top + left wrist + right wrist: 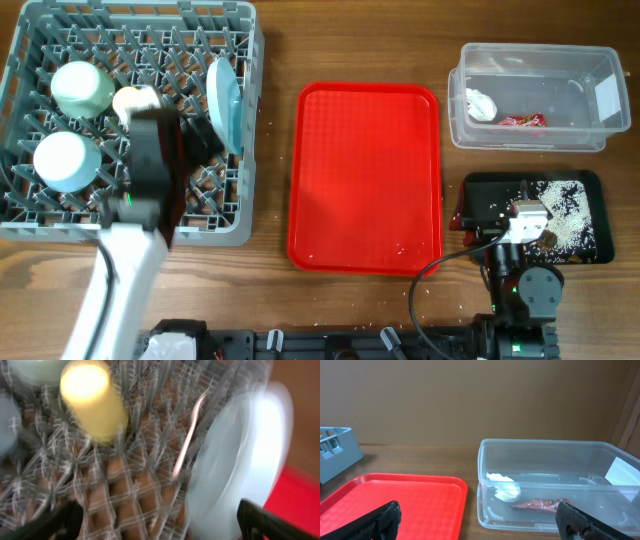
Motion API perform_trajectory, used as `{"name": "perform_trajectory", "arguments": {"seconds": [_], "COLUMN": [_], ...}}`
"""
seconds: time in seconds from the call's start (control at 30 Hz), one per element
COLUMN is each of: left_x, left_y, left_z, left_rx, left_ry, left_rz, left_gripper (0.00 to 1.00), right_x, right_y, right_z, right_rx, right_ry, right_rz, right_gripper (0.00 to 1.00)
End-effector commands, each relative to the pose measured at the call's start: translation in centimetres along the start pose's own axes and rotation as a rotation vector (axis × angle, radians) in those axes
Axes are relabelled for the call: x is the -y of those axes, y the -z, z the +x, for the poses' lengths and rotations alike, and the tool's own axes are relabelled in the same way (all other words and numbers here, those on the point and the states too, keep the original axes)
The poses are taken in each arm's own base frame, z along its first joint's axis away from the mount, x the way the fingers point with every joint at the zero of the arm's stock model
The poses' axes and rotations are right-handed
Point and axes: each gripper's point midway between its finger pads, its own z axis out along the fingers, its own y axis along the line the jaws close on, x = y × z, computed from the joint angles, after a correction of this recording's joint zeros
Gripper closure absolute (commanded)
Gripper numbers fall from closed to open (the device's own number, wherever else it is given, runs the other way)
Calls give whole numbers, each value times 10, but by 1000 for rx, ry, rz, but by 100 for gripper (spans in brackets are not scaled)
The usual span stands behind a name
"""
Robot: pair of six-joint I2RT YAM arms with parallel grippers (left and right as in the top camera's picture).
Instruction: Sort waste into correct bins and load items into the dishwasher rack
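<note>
The grey dishwasher rack holds a pale green bowl, a light blue bowl, a yellow cup and the upright plate. My left gripper hangs open and empty over the rack, next to the plate. The blurred left wrist view shows its open jaws, the cup and the plate. The clear tub holds the white napkin and the red wrapper. Crumbs lie in the black tray. My right gripper is open and empty, facing the tub.
The flat red serving tray lies between the rack and the bins, and it also shows in the right wrist view. The table is bare near its front right corner. The right arm stands over the black tray's front edge.
</note>
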Motion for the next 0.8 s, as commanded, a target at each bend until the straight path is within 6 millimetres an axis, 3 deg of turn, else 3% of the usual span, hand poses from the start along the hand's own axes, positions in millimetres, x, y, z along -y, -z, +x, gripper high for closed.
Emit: {"name": "perform_trajectory", "arguments": {"seconds": [0.0,0.13,0.23,0.33,0.47,0.77], "left_x": [-17,-38,-42,-19,-20,-20], "left_y": [10,27,36,50,67,66], "left_z": [40,74,79,89,76,76], "left_rx": [154,352,423,461,550,547], "left_ry": [-17,25,39,-140,-122,-122], "left_rz": [111,204,240,379,396,398], "left_gripper": [0,0,0,0,0,0], "right_x": [-1,-1,-1,-1,-1,-1], "right_y": [0,0,0,0,0,0], "right_z": [-1,-1,-1,-1,-1,-1], "right_rx": [8,8,8,8,8,8], "right_ry": [18,18,18,18,18,18], "right_rz": [-8,-8,-8,-8,-8,-8], "right_gripper": [0,0,0,0,0,0]}}
